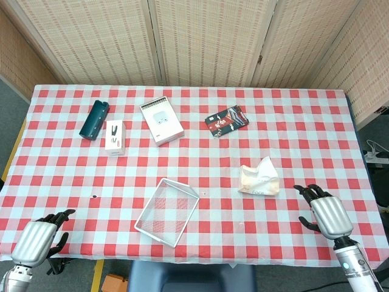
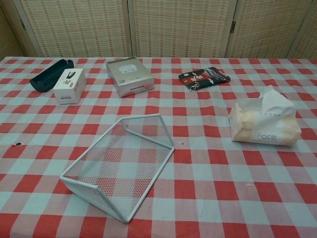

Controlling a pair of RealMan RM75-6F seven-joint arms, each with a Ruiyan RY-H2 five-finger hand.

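Left hand: the left hand (image 1: 41, 236) sits at the near-left edge of the table (image 1: 304, 121), well apart from the wire mesh tray (image 1: 168, 212); its fingers (image 1: 61, 215) are loosely curled and apart, holding nothing.
Right hand: the right hand (image 1: 327, 213) rests at the near-right edge, just right of and nearer than the tissue pack (image 1: 259, 178); its fingers (image 1: 307, 192) are spread a little, holding nothing and not touching the pack.
Tissue pack: a soft cream pack with a tissue sticking up, right of the wire mesh tray and well apart from it; the chest view shows "Face" printed on its side.
Wire mesh tray: white, lying flat, near the front middle of the table.
White box: the white box (image 1: 162, 121) lies beyond the tray, toward the far side.
Patterned packet: the dark patterned packet (image 1: 227, 120) lies beyond the tray and to its right.
Small box: the small white box (image 1: 115, 137) lies beyond the tray to its left, just beside a dark teal case (image 1: 95, 119).
Table cover: red and white checks.
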